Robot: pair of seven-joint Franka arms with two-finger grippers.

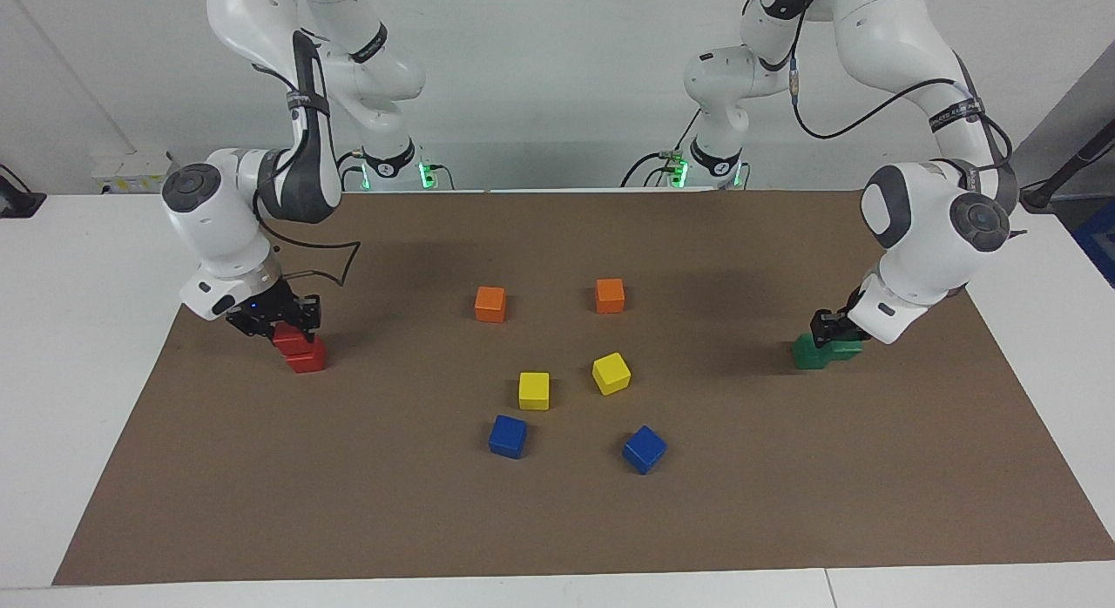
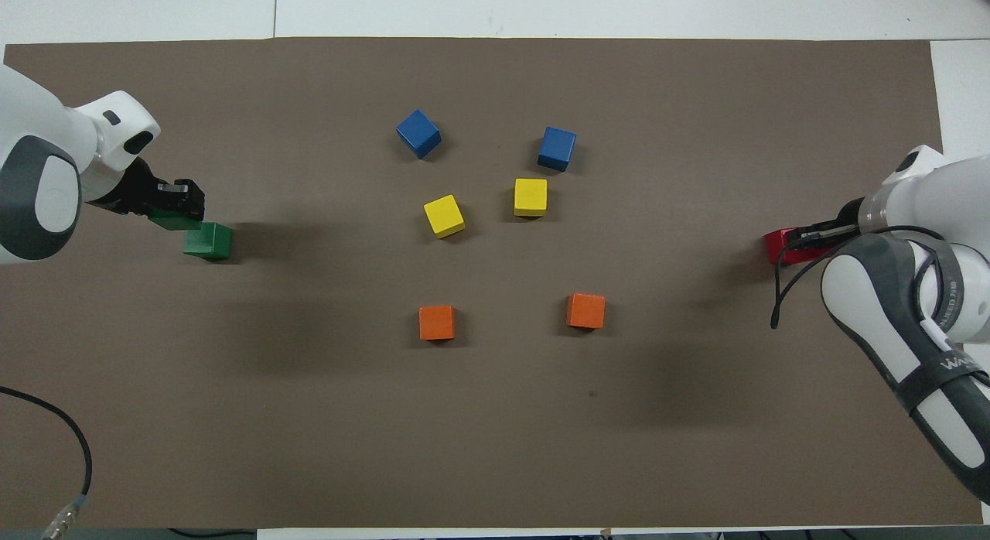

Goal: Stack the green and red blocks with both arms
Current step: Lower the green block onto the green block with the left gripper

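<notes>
My right gripper (image 1: 280, 323) is shut on a red block (image 1: 286, 335) and holds it against the top edge of the second red block (image 1: 307, 357), at the right arm's end of the mat. It sits off-centre, toward that end of the mat. In the overhead view the right gripper (image 2: 812, 234) covers most of the red blocks (image 2: 780, 244). My left gripper (image 1: 834, 331) is shut on a green block (image 1: 845, 348), held low beside and partly over the second green block (image 1: 810, 354) at the left arm's end. The left gripper (image 2: 176, 203), its green block (image 2: 170, 220) and the other green block (image 2: 207, 241) also show in the overhead view.
Two orange blocks (image 1: 490, 303) (image 1: 610, 295), two yellow blocks (image 1: 534, 390) (image 1: 611, 373) and two blue blocks (image 1: 508, 435) (image 1: 644, 449) lie in the middle of the brown mat (image 1: 261, 503). White table surrounds the mat.
</notes>
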